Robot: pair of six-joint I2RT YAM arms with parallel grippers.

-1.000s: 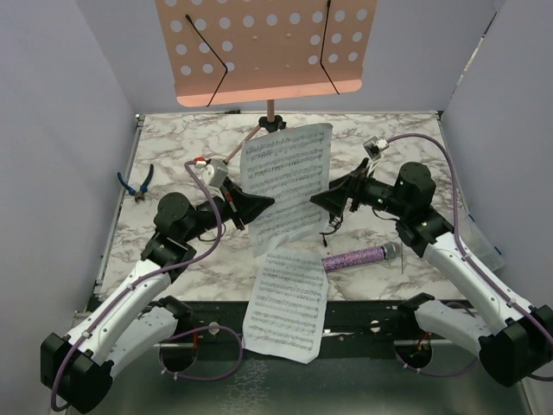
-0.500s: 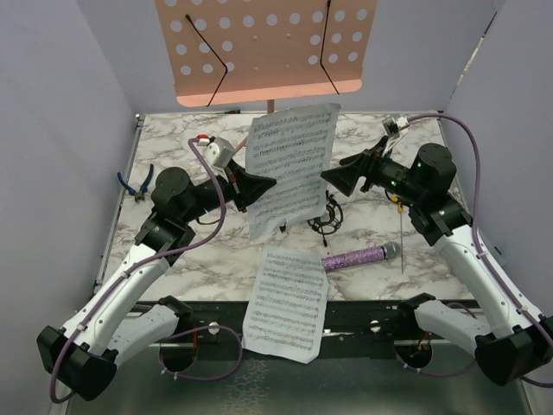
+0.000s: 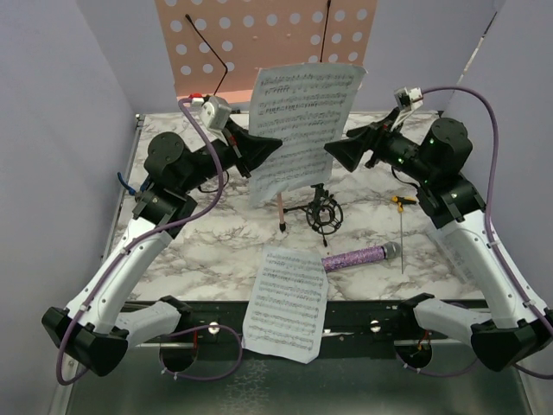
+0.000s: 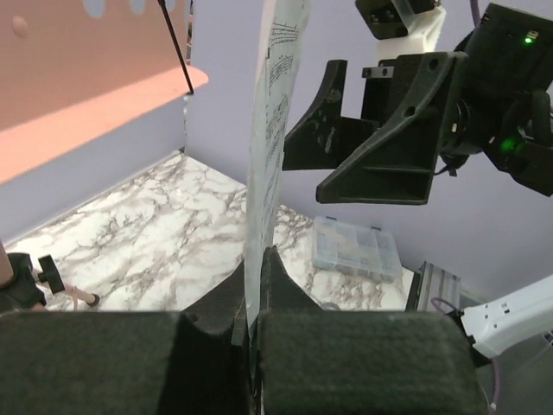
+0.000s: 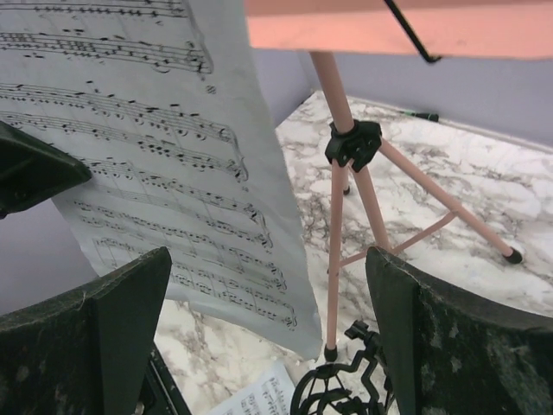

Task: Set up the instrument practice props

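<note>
My left gripper point(image 3: 270, 147) is shut on the left edge of a white sheet-music page point(image 3: 301, 121), holding it upright in the air in front of the pink perforated music stand point(image 3: 259, 35). In the left wrist view the page point(image 4: 272, 130) stands edge-on between my shut jaws. My right gripper point(image 3: 339, 156) is open and empty at the page's right edge. A second page point(image 3: 287, 298) lies at the table's front edge. The glittery purple microphone point(image 3: 359, 256) lies to its right. The small black shock-mount point(image 3: 323, 216) stands by a pink stand leg point(image 3: 280, 210). The right wrist view shows the page point(image 5: 164, 156) and tripod legs point(image 5: 346, 199).
Blue-handled pliers point(image 3: 126, 183) lie at the far left, partly behind my left arm. A yellow-handled screwdriver point(image 3: 402, 226) lies right of the microphone. A clear plastic compartment box point(image 4: 356, 246) sits at the table's right side. Lilac walls enclose the table.
Both arms have risen and moved toward the stand. My left gripper has lifted the page from lower in the air to the height of the stand's shelf; the right gripper followed beside it, open.
</note>
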